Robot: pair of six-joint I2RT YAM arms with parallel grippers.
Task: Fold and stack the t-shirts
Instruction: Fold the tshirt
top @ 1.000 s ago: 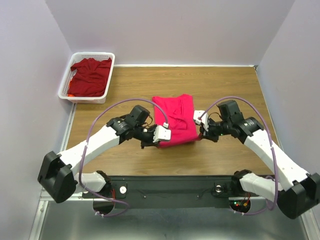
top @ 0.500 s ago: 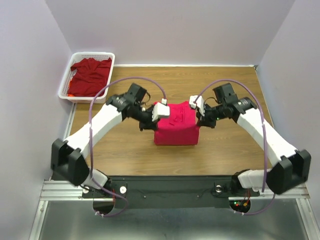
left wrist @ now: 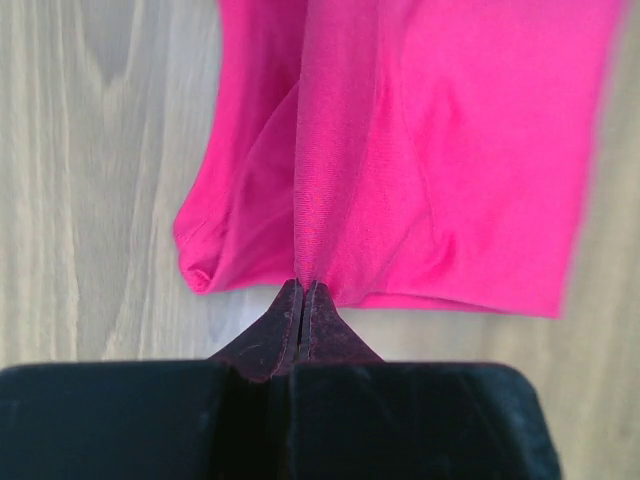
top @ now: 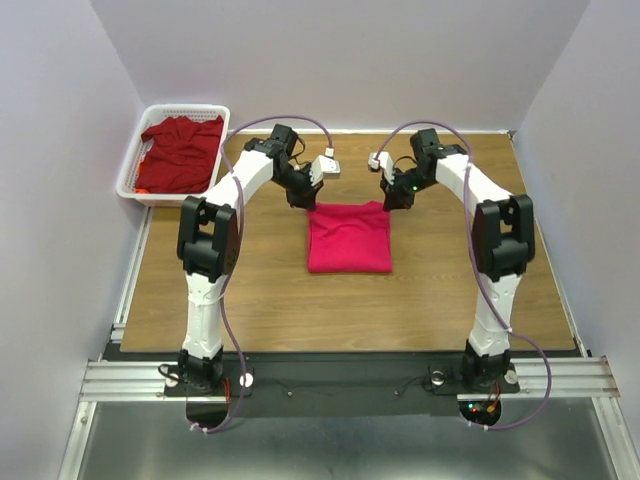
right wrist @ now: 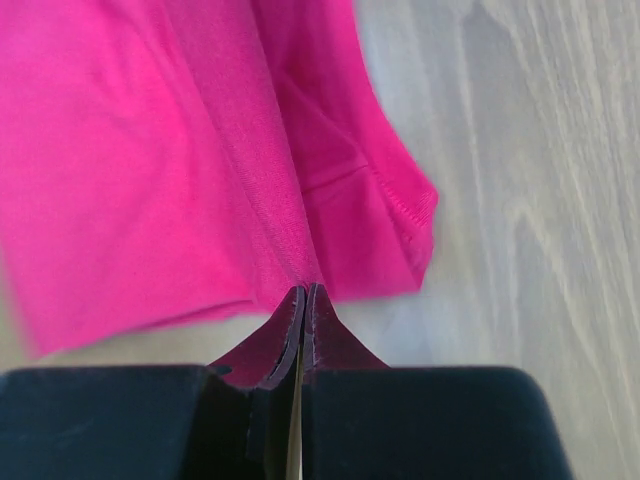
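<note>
The bright pinkish-red t-shirt (top: 348,238) lies folded into a small rectangle at the table's middle. My left gripper (top: 304,202) is at its far left corner and is shut on a pinch of its cloth (left wrist: 330,180); the tips meet on the fabric in the left wrist view (left wrist: 303,288). My right gripper (top: 387,202) is at the far right corner, shut on the cloth (right wrist: 180,170) in the same way (right wrist: 305,292). The darker maroon-red t-shirt (top: 180,152) lies crumpled in the basket at the far left.
The white mesh basket (top: 133,168) stands at the table's far left corner. Both arms stretch out far over the wooden table (top: 450,270). Grey walls close the back and both sides.
Both grippers have carried the shirt's near edge down and away to the far side, folding it over. The shirt now lies flatter and the arms reach much farther out.
</note>
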